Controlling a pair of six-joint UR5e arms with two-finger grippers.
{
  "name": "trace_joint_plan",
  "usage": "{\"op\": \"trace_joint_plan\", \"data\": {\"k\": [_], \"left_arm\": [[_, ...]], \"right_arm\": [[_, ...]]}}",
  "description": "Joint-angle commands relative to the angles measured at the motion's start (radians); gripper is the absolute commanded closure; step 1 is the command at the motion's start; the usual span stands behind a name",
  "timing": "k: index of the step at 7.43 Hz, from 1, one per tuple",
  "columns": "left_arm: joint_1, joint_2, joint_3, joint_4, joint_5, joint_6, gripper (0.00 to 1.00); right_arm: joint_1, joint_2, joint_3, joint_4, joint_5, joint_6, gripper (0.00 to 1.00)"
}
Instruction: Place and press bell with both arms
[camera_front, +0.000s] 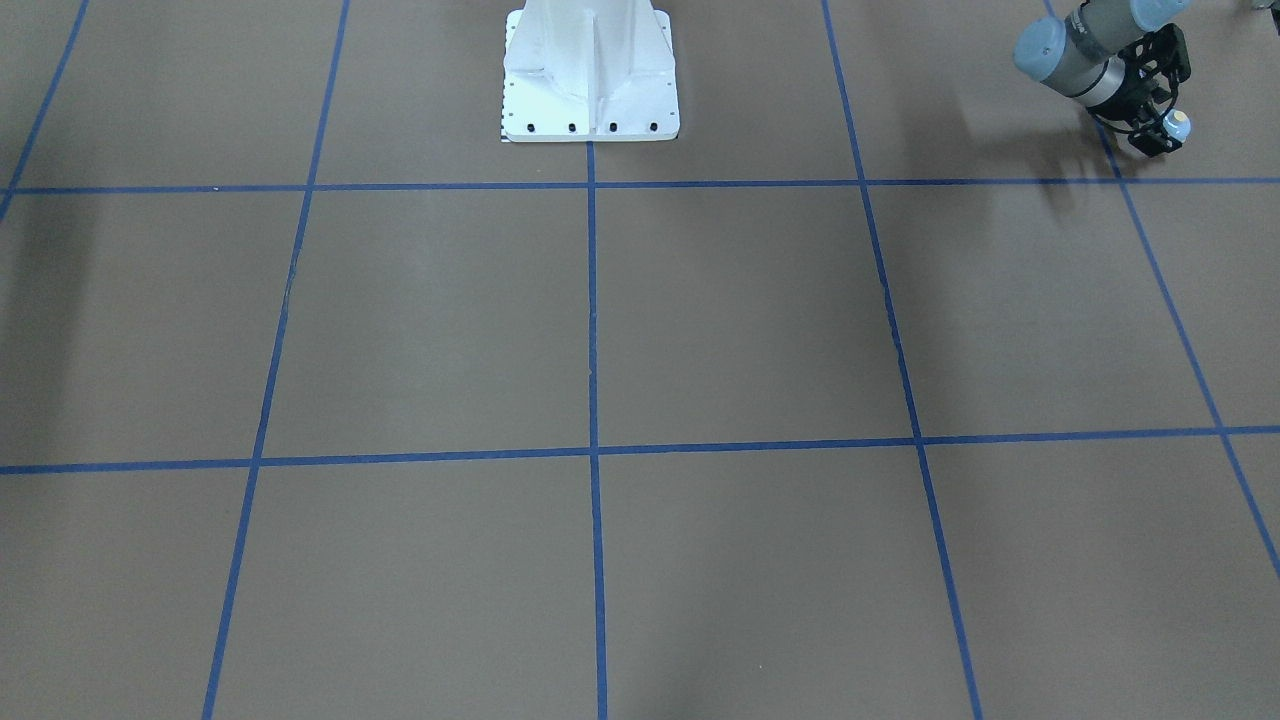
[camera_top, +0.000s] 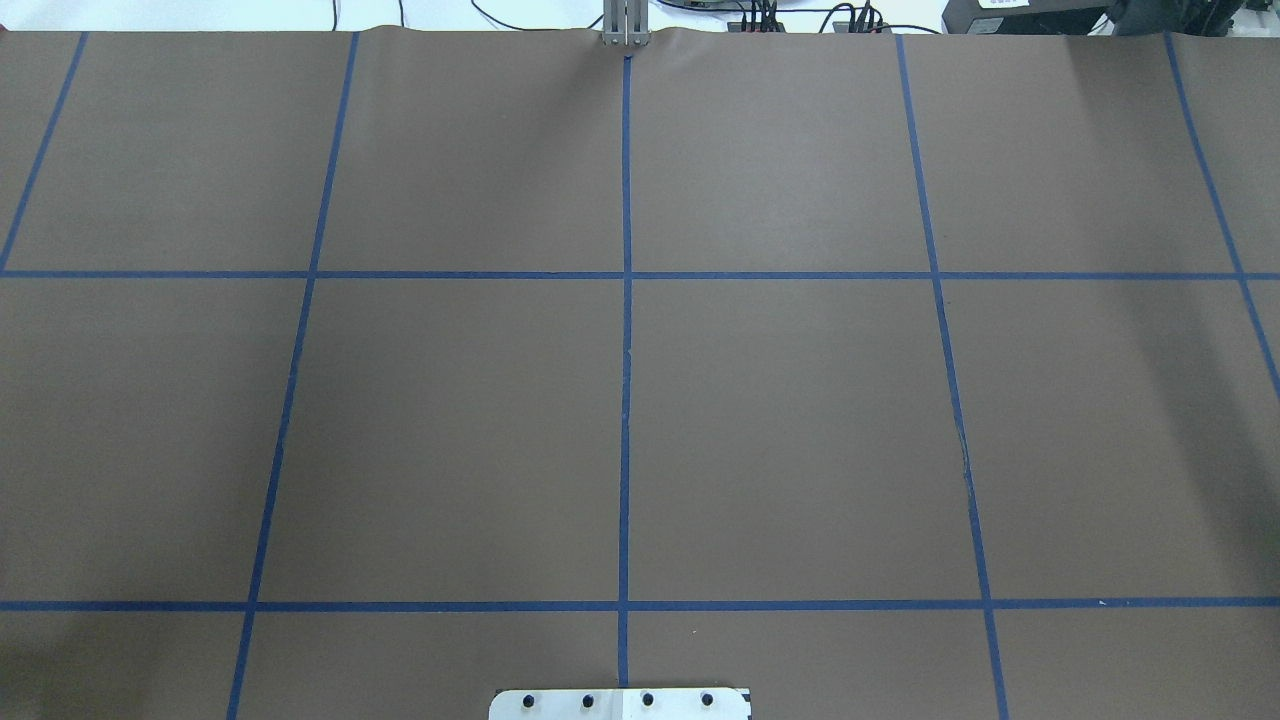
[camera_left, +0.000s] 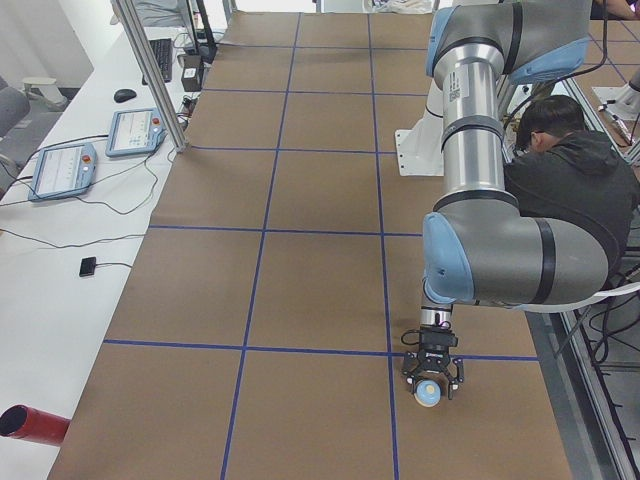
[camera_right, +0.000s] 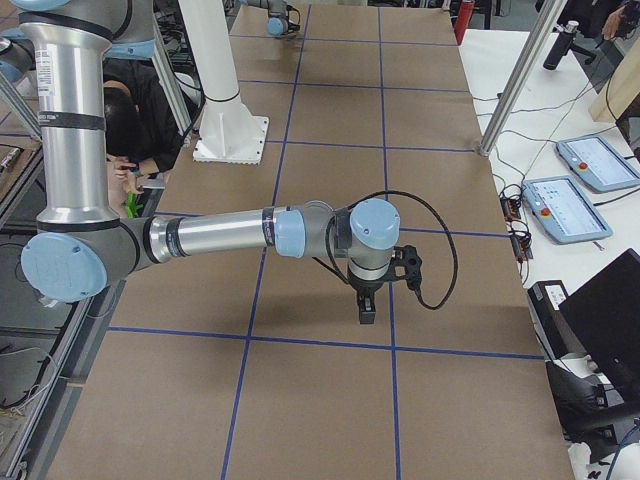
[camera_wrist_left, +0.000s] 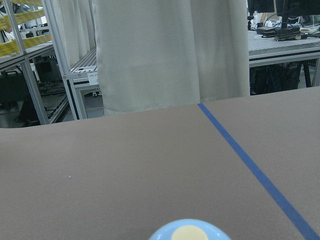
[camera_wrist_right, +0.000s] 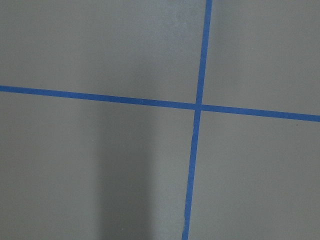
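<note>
Front-facing view: left arm (camera_front: 1075, 55) in the upper right corner, left fingers (camera_front: 1156, 138) open around the bell (camera_front: 1179, 125), low over the brown desk (camera_front: 700, 320). White pedestal (camera_front: 590, 80) at top centre.
Overhead view: desk with blue tape (camera_top: 625, 400) grid.
Left side view: bell lower centre, between the fingers.
Right side view: right arm (camera_right: 220, 235) mid-frame, right fingers (camera_right: 367, 305) pointing down; cannot tell their opening.
Left wrist view: bell at the bottom edge.
</note>
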Motion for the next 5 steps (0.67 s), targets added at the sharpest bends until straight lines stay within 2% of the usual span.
{"op": "trace_joint_plan", "data": {"k": [1,2,3,4,5], "left_arm": [[0.004,0.001,0.004,-0.004,0.002,0.000,0.03],[0.004,0.004,0.004,-0.003,0.002,-0.004,0.26],[0.002,0.005,0.004,-0.001,0.000,-0.008,0.70],[0.004,0.007,0.004,0.005,0.000,-0.013,1.00],[0.002,0.015,-0.005,0.008,-0.005,-0.010,1.00]], "right_arm": [[0.003,0.000,0.000,0.000,0.000,-0.002,0.00],[0.006,0.000,0.000,0.000,0.000,-0.002,0.00],[0.006,0.000,0.000,-0.002,0.000,-0.002,0.00],[0.010,0.000,0.000,-0.003,0.000,-0.002,0.00],[0.010,0.000,-0.001,-0.005,0.000,-0.002,0.00]]}}
